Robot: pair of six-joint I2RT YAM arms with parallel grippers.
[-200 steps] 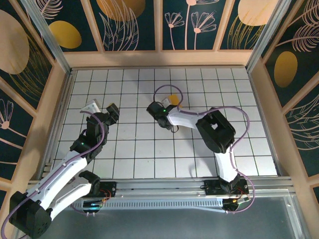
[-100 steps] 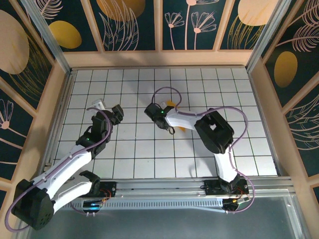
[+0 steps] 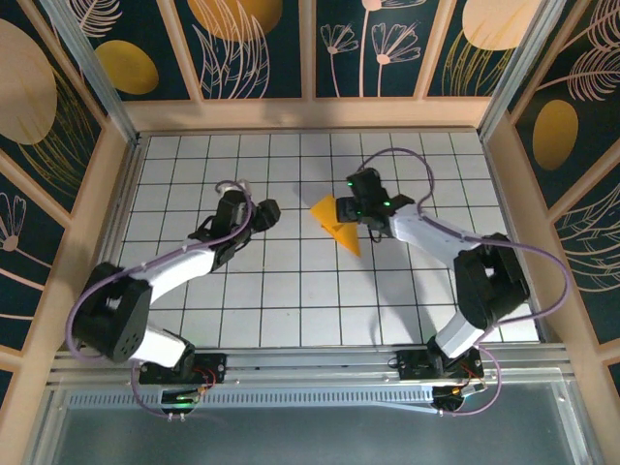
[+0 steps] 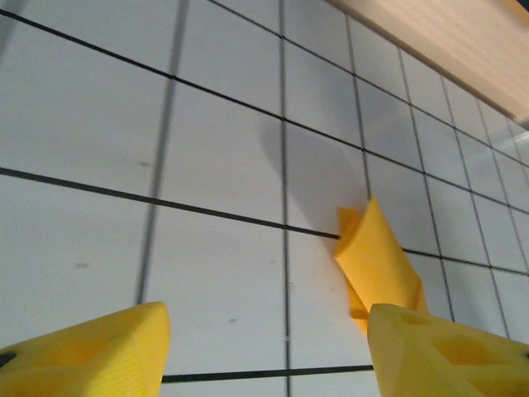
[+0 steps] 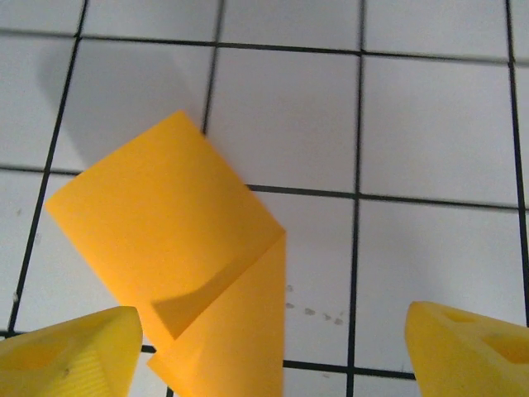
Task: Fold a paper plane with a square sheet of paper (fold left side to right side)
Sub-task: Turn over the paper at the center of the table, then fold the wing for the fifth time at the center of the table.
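Lying on the white gridded desk, a little beyond its middle, the orange-yellow sheet of paper is already folded into a smaller shape. It has a broad part on the far side and a narrow point that runs toward the near edge. From above it sits between the two arms, much nearer the right one.

The right pincer hovers just beside the paper's right-hand edge. Whether a finger touches the paper cannot be told from above. In the right wrist view the right pincer has its two yellow fingers wide apart at the lower corners. Only desk and paper lie between them, so it is open. There the sheet of paper shows a slanted four-sided flap lying over a narrower strip, with a straight crease and a shadowed edge between the two. The strip's lower corner meets the left-hand finger in the picture.

The left pincer is out over the desk to the left of the paper, with bare tiles between them and its tips pointing toward the sheet. In the left wrist view the left pincer also has its yellow fingers spread wide, holding nothing. The sheet of paper lies ahead, just beyond the right-hand finger, with its flap seemingly raised a little off the desk.

A pale wooden rim runs along the desk's far side, under dark-blue patterned wall panels.
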